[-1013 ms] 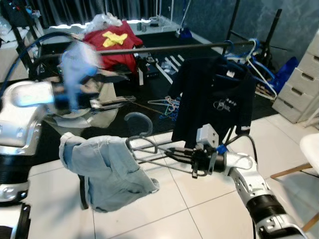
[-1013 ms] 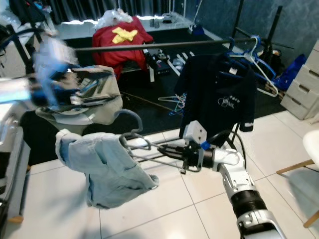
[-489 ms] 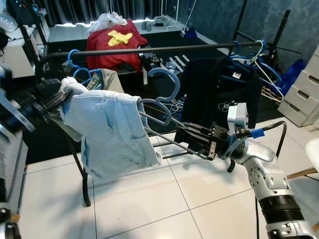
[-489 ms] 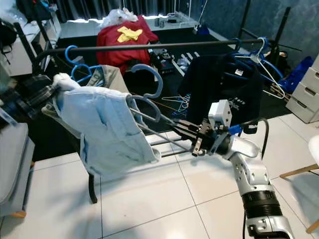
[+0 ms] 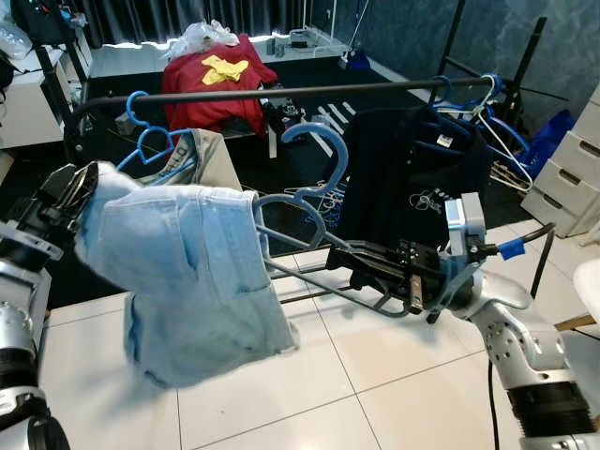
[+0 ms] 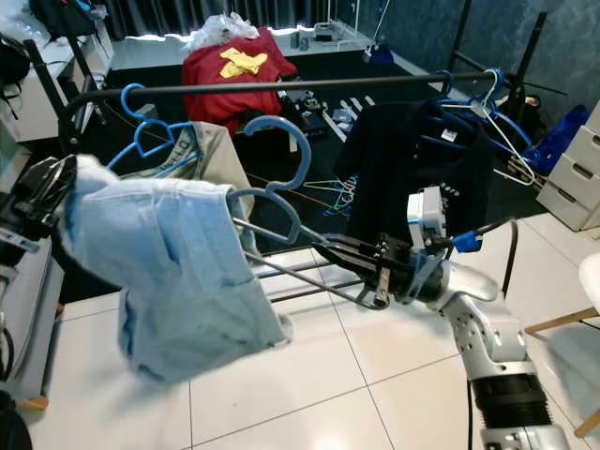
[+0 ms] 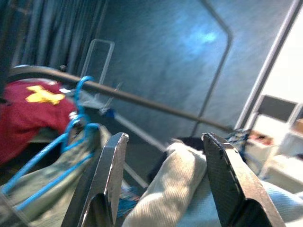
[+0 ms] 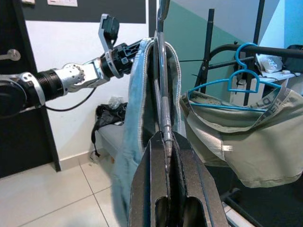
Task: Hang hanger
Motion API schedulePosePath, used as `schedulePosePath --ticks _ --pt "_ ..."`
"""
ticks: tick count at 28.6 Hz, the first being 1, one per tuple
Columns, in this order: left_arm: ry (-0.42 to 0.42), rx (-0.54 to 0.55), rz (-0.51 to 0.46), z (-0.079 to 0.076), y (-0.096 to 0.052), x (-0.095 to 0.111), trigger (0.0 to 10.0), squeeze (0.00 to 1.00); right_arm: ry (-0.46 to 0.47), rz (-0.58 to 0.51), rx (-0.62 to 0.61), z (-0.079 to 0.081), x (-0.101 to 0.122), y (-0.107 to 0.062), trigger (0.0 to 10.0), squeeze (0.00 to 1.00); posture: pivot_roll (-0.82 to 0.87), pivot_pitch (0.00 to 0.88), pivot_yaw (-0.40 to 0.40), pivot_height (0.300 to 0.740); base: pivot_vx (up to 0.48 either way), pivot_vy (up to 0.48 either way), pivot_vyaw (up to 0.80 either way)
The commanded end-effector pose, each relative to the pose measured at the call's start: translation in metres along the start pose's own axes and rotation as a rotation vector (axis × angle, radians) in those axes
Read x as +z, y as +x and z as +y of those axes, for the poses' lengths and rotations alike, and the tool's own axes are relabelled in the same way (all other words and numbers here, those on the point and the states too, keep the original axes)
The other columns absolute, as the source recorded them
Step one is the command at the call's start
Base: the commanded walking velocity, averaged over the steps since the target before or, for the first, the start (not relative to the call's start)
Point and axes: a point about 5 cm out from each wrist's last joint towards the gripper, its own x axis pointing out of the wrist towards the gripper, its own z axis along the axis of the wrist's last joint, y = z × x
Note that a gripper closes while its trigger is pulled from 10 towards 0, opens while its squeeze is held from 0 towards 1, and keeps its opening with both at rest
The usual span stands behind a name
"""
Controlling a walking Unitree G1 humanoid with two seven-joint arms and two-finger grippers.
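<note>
A grey-blue hanger carries a light-blue denim garment draped over it. My right gripper is shut on the hanger's wire end and holds it out sideways. The hanger's blue hook curls up just below the black clothes rail, apart from it. My left gripper is at the garment's far end, and its fingers sit on either side of a pale fold of the cloth.
On the rail hang a black polo shirt, olive shorts on a blue hanger, and spare blue hangers. More hangers lie on the floor behind the rail. White drawers stand at the right. A red shirt lies farther back.
My right gripper has raised the hanger and garment a little. My left gripper has taken the garment's far end and pulled it leftward.
</note>
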Motion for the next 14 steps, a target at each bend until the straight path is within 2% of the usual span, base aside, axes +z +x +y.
schedulePosePath --ticks 1,3,4,11,12,13,14 --pt "-0.032 -0.046 -0.012 -0.003 -0.006 0.002 10.0 0.0 -0.02 -0.053 0.003 0.001 0.013 -0.001 0.0 0.0 -0.16 0.073 0.0 0.74 0.0 0.0 0.0" --pt "-0.034 -0.058 -0.013 -0.004 -0.007 0.003 10.0 0.0 -0.017 -0.052 0.0 0.0 0.013 -0.002 0.0 0.0 -0.16 0.073 0.0 0.74 0.0 0.0 0.0" --pt "-0.03 -0.071 -0.007 -0.004 -0.009 0.004 10.0 1.0 -0.014 -0.049 -0.002 0.0 0.014 -0.002 0.0 0.0 -0.16 0.073 -0.003 0.74 0.0 0.0 0.0" --pt "-0.027 -0.098 0.018 -0.004 -0.012 0.003 10.0 1.0 -0.01 -0.045 -0.001 0.0 0.015 -0.002 0.0 0.0 -0.16 0.074 -0.004 0.74 0.0 0.0 0.0" --pt "0.009 -0.096 0.049 0.0 -0.016 0.005 10.0 1.0 -0.007 -0.042 0.0 -0.001 0.016 -0.003 0.0 0.0 -0.16 0.073 -0.008 0.74 0.0 0.0 0.0" --pt "0.009 -0.096 0.049 0.0 -0.016 0.005 10.0 1.0 -0.007 -0.042 0.0 -0.001 0.016 -0.003 0.0 0.0 -0.16 0.073 -0.008 0.74 0.0 0.0 0.0" --pt "0.029 -0.106 0.084 0.002 -0.021 0.006 10.0 0.83 -0.005 -0.038 0.003 -0.001 0.017 -0.004 0.0 0.0 -0.16 0.076 -0.009 0.74 0.0 0.0 0.0"
